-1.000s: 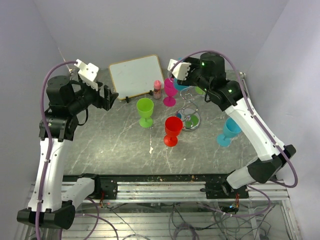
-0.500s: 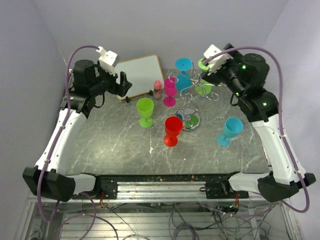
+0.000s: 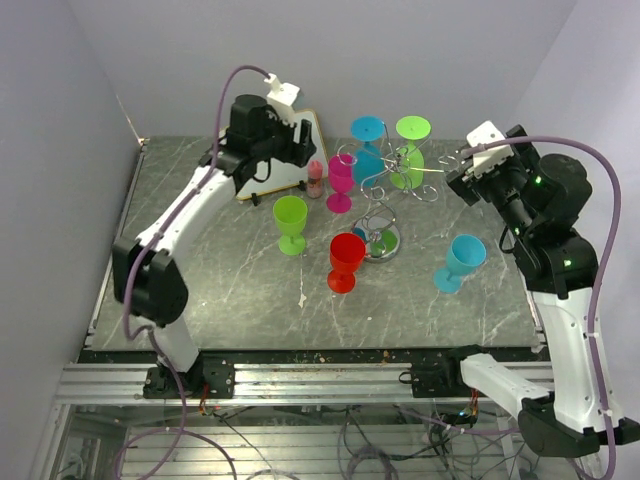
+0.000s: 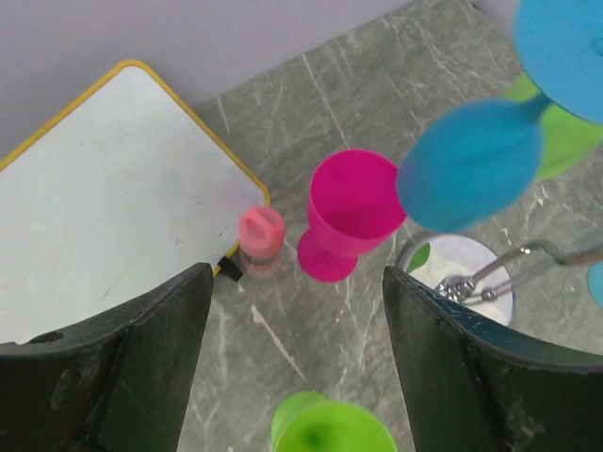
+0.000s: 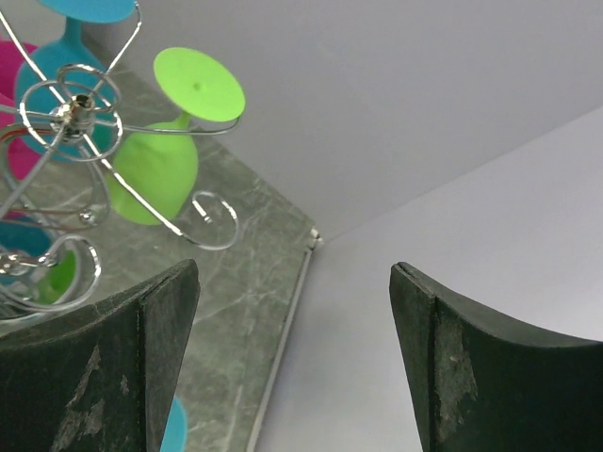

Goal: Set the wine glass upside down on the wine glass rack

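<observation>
The wine glass rack (image 3: pixel 384 184) stands at the back middle on its round shiny base (image 3: pixel 381 243). A blue wine glass (image 3: pixel 367 152) and a green wine glass (image 3: pixel 409 158) hang upside down on its wire arms. Magenta (image 3: pixel 340 181), green (image 3: pixel 290 220), red (image 3: pixel 345 260) and blue (image 3: pixel 459 262) glasses stand upright on the table. My right gripper (image 3: pixel 460 180) is open and empty, just right of the rack, apart from the hanging green glass (image 5: pixel 156 172). Over the white board's right edge, my left gripper (image 3: pixel 299 144) hangs open and empty, left of the magenta glass (image 4: pixel 355 213).
A white board with a yellow rim (image 3: pixel 268 150) leans at the back left. A small pink-capped bottle (image 3: pixel 315 177) stands between it and the magenta glass. The table's right edge and the side wall (image 5: pixel 424 188) are close to my right gripper.
My right gripper has opened, let go of the green glass on the rack and drawn back to the right. My left arm has swung from the far left to above the white board.
</observation>
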`<state>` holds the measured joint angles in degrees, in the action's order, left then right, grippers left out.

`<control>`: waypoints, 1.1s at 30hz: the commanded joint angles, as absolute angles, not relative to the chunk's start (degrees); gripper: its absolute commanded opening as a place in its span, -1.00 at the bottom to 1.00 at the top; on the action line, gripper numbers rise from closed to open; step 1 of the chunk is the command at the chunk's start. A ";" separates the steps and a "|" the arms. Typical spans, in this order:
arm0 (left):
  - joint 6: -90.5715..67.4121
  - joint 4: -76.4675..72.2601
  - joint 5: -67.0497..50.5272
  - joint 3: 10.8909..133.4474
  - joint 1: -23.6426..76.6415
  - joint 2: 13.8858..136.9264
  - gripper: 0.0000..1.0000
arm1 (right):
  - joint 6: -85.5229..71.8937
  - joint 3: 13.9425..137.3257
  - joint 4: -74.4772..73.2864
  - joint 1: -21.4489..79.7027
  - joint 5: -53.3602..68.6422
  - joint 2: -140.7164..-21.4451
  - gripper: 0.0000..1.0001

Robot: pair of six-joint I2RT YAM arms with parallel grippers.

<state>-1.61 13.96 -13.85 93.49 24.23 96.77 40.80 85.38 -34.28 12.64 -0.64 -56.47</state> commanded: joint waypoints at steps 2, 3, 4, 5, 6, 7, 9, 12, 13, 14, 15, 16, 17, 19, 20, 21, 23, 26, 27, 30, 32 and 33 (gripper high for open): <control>-3.90 15.21 -9.05 104.21 27.18 107.28 0.64 | 32.78 83.23 -36.59 11.16 3.32 -53.90 0.63; -4.28 16.18 -8.78 106.05 27.74 109.19 0.63 | 31.51 82.92 -36.73 10.81 4.26 -53.59 0.63; -4.89 16.78 -8.57 107.63 28.14 111.14 0.62 | 30.58 82.68 -36.92 10.57 5.14 -53.38 0.63; -5.38 17.12 -8.42 108.73 28.65 112.68 0.62 | 29.98 82.70 -37.26 10.33 5.88 -53.34 0.63; -5.59 17.26 -8.36 109.47 29.06 113.97 0.61 | 29.41 82.83 -37.47 10.08 6.62 -53.39 0.63; -5.46 17.32 -8.30 110.14 29.49 115.24 0.59 | 29.13 83.14 -37.75 9.94 6.93 -53.50 0.63; -5.82 17.84 -8.14 111.35 30.10 117.38 0.53 | 29.50 84.02 -38.57 9.92 6.90 -53.96 0.63; -7.19 18.86 -8.56 113.20 30.22 120.48 0.41 | 30.25 85.75 -39.44 9.95 5.68 -55.05 0.62; -7.67 19.23 -8.61 113.87 30.23 121.41 0.39 | 30.38 86.26 -39.76 9.96 5.40 -55.44 0.62; -7.84 19.49 -8.88 114.46 30.21 122.33 0.37 | 30.33 86.64 -39.91 10.01 5.34 -55.76 0.62; -7.98 19.46 -9.36 114.95 30.19 123.19 0.34 | 30.20 86.88 -39.97 10.01 5.34 -56.09 0.62; -8.01 19.32 -9.85 115.08 30.20 123.68 0.29 | 29.97 87.05 -40.09 9.97 5.58 -56.38 0.62; -7.81 19.07 -10.29 115.13 30.23 124.08 0.23 | 29.66 87.08 -40.16 9.83 6.07 -56.63 0.62; -7.81 18.86 -9.97 115.34 30.23 124.71 0.14 | 29.00 86.66 -39.95 8.83 7.32 -57.05 0.61; -7.56 18.65 -10.12 115.39 30.22 124.91 0.08 | 28.67 86.40 -39.94 8.26 7.95 -57.10 0.61; -7.17 18.40 -10.38 115.40 30.18 125.09 0.04 | 28.39 86.13 -39.94 7.79 8.52 -57.16 0.61; -7.08 18.17 -10.56 115.52 30.23 125.45 -0.06 | 28.22 85.49 -39.98 7.12 9.35 -57.26 0.61; -6.77 18.02 -10.27 116.43 30.18 126.43 -0.19 | 28.64 84.34 -40.14 6.40 8.82 -56.82 0.61; -6.60 17.85 -10.11 116.85 30.22 126.86 -0.23 | 28.77 83.99 -39.98 6.08 8.64 -56.60 0.61; -6.62 18.37 -10.16 118.58 30.23 128.51 -0.25 | 28.56 83.94 -40.11 5.02 9.04 -56.49 0.61; -7.01 20.31 -10.34 121.48 30.17 130.25 -0.27 | 28.17 84.45 -40.30 4.33 10.23 -56.76 0.61; -6.93 21.37 -10.44 122.69 30.18 130.86 -0.28 | 28.03 84.68 -40.41 4.00 10.74 -56.84 0.61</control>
